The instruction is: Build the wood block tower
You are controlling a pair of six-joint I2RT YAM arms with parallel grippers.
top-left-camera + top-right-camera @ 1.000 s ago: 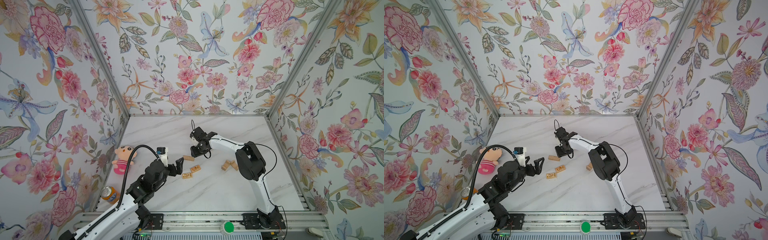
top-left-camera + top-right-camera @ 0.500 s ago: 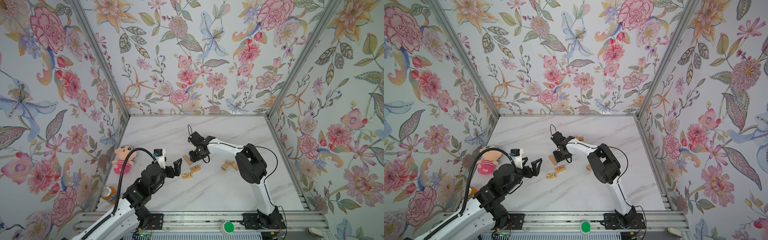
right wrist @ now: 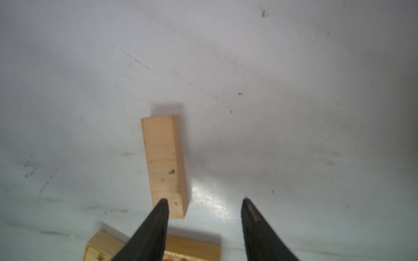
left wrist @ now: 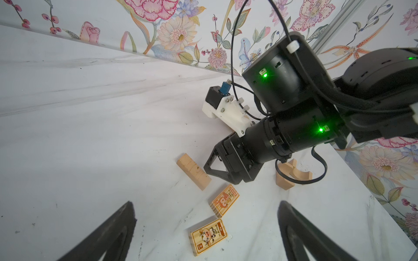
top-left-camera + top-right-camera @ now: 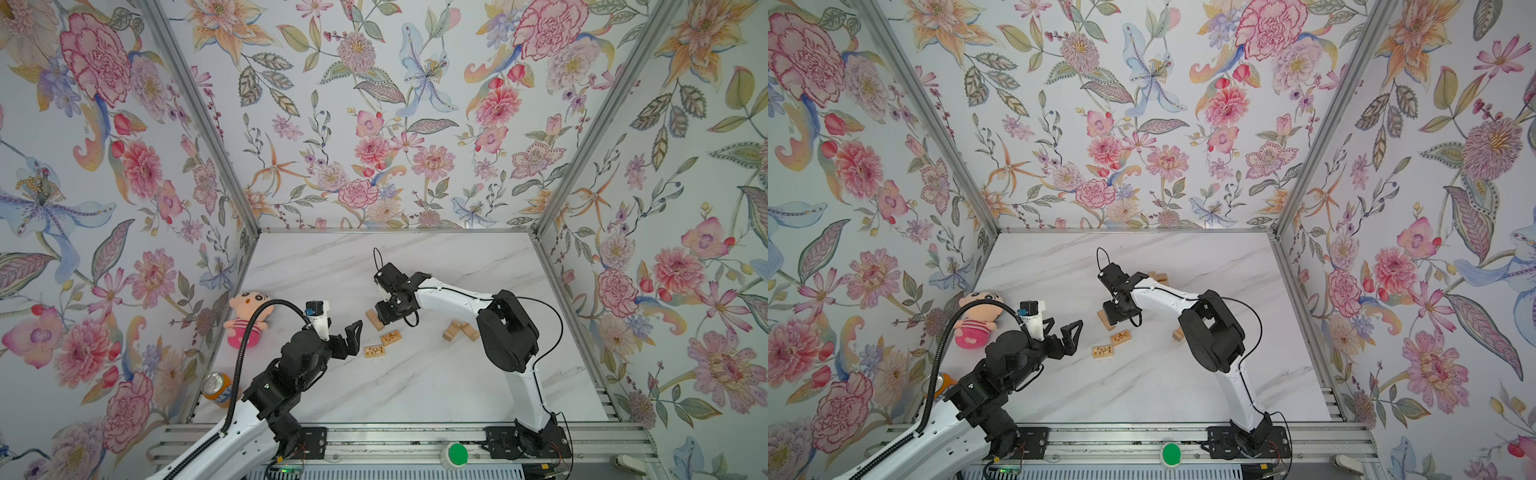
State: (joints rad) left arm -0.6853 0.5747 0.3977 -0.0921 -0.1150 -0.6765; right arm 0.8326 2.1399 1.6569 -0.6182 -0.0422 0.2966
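A plain tan wood block (image 5: 375,320) (image 3: 165,162) lies flat on the marble table. My right gripper (image 5: 385,316) (image 3: 204,200) hangs low over its near end, open. One fingertip (image 3: 163,206) overlaps the block's end and nothing sits between the jaws. Two printed wood blocks (image 5: 390,337) (image 5: 374,351) lie just in front, also seen in the left wrist view (image 4: 224,200) (image 4: 208,236). My left gripper (image 5: 1064,325) (image 4: 207,203) stands wide open and empty, left of them. More tan blocks (image 5: 1158,276) peek out behind the right arm; whether they form the tower I cannot tell.
A small heap of tan pieces (image 5: 459,330) (image 4: 291,172) lies beside the right arm's elbow. A pink plush doll (image 5: 245,316) lies by the left wall and an orange can (image 5: 216,386) stands at the front left. Floral walls close in three sides.
The right gripper has come forward over the plain block, which has turned from crosswise to diagonal. Its jaws have spread wider. The left arm has hardly moved.
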